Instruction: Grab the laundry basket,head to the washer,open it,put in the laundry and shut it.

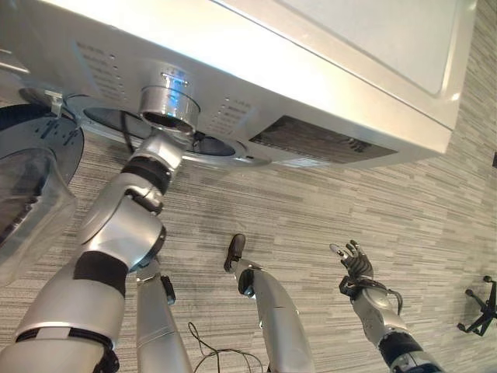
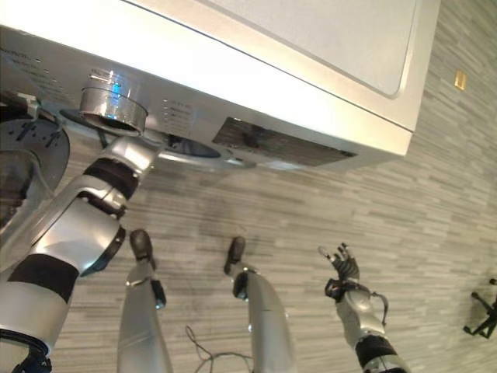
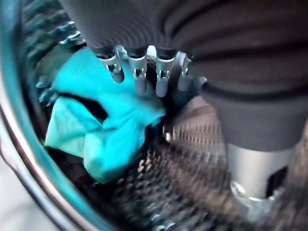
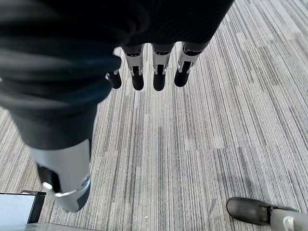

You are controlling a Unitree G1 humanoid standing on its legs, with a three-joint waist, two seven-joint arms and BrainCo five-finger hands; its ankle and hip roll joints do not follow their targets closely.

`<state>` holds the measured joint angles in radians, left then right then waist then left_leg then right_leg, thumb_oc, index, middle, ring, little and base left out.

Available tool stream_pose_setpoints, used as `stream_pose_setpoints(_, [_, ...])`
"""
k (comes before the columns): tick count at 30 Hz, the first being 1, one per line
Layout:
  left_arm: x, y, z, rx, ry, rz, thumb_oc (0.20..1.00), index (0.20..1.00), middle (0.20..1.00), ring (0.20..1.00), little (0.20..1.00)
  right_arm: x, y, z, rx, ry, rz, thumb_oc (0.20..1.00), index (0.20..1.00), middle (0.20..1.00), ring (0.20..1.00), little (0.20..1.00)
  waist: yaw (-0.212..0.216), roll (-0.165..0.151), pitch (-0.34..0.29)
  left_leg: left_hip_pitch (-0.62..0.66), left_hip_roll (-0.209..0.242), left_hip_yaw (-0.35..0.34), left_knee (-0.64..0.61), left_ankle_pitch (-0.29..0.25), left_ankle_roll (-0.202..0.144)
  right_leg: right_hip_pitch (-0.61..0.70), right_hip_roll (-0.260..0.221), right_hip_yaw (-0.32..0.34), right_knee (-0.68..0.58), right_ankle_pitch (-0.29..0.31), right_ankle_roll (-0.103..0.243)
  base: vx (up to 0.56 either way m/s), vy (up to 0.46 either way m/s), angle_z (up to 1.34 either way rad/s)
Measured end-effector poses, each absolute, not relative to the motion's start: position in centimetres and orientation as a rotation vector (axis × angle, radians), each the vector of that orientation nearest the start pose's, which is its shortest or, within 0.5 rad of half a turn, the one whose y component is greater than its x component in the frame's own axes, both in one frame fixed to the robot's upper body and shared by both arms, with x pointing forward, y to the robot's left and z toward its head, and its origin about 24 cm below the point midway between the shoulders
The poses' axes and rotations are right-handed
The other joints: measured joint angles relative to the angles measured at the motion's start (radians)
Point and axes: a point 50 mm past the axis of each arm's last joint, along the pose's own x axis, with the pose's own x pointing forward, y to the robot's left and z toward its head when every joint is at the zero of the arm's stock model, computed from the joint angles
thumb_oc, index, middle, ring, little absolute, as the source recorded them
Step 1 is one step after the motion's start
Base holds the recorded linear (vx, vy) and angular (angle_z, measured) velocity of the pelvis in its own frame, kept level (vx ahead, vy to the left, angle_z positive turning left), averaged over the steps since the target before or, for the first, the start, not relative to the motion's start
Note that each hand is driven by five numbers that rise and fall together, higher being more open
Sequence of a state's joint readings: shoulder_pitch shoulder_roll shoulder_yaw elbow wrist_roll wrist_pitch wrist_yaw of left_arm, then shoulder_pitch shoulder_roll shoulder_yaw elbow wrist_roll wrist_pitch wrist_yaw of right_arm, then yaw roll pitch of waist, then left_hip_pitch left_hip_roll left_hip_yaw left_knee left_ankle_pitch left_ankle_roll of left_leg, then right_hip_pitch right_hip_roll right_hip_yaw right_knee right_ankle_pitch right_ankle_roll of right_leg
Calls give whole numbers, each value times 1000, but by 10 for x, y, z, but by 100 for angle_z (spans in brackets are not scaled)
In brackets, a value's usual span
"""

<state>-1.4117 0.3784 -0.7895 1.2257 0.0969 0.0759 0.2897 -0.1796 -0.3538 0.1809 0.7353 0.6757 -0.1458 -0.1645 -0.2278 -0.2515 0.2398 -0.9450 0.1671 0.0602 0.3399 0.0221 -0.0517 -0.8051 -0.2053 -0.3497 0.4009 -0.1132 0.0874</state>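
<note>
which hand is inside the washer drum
The left hand: its arm goes through the washer opening and its fingers hang over a teal cloth in the drum. The right hand hangs open over bare carpet.

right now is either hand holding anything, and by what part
The right hand hangs open over the floor, holding nothing. The left hand is inside the washer drum at the teal cloth; its fingers are open and do not grip it.

Grey striped carpet floor, black wheeled chair base at its edge
</note>
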Motion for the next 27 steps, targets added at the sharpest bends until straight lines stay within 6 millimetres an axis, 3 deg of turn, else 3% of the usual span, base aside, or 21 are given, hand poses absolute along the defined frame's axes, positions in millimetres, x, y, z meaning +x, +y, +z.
stream_pose_setpoints(3, [432,139,257,1616,-287,226,1000,1000,1000,1000,1000,258,-244,-43,135,400,-281,1000,1000,1000,1000,1000,-6,-1,0,0,-3,2,-10,7,2,3,-1,-2,-15,8,2,-2,1,1])
stream_pose_setpoints(6, [431,134,258,1710,-298,217,1000,1000,1000,1000,1000,265,-244,-37,132,372,-280,1000,1000,1000,1000,1000,-2,-1,-1,2,-4,0,-11,7,2,14,-1,-12,-23,10,3,4,-3,5])
stream_pose_setpoints(9, [429,136,244,1671,-295,186,1000,1000,1000,1000,1000,266,-242,-38,137,378,-279,1000,1000,1000,1000,1000,-1,-2,-1,22,-5,-4,-15,7,2,37,-4,-15,-24,11,3,0,2,4])
stream_pose_setpoints(11, [420,144,205,1595,-272,105,1000,1000,1000,1000,1000,261,-244,-51,139,446,-312,1000,1000,1000,1000,1000,4,-3,0,98,-4,6,-47,7,2,93,-5,-12,-33,11,3,-4,22,-4])
stream_pose_setpoints(12, [416,147,184,1569,-233,63,1000,1000,1000,1000,1000,254,-245,-59,134,488,-326,1000,1000,1000,1000,1000,30,-1,1,135,-6,8,-61,7,2,127,-2,-12,-47,11,3,-1,19,-7])
stream_pose_setpoints(18, [384,173,101,1378,-11,-82,1000,1000,1000,1000,1000,237,-245,-76,115,586,-326,1000,1000,1000,1000,1000,65,10,0,272,6,31,-106,7,2,280,28,-12,-147,14,6,20,-12,-6])
stream_pose_setpoints(20, [356,174,64,1145,49,-126,1000,1000,1000,1000,1000,224,-245,-88,115,649,-339,1000,1000,1000,1000,1000,73,13,1,329,7,32,-120,7,2,341,33,-17,-169,15,6,17,-54,4])
stream_pose_setpoints(23, [294,184,-21,972,329,-218,1000,1000,1000,1000,1000,197,-250,-106,97,753,-350,1000,1000,1000,1000,1000,113,32,2,457,8,34,-151,7,3,459,38,-19,-179,12,7,44,-80,4])
stream_pose_setpoints(27, [233,208,-82,897,609,-231,1000,1000,1000,1000,1000,183,-260,-113,87,795,-382,1000,1000,1000,1000,1000,148,64,-3,545,18,32,-199,14,3,587,75,-26,-297,23,8,28,-72,6])
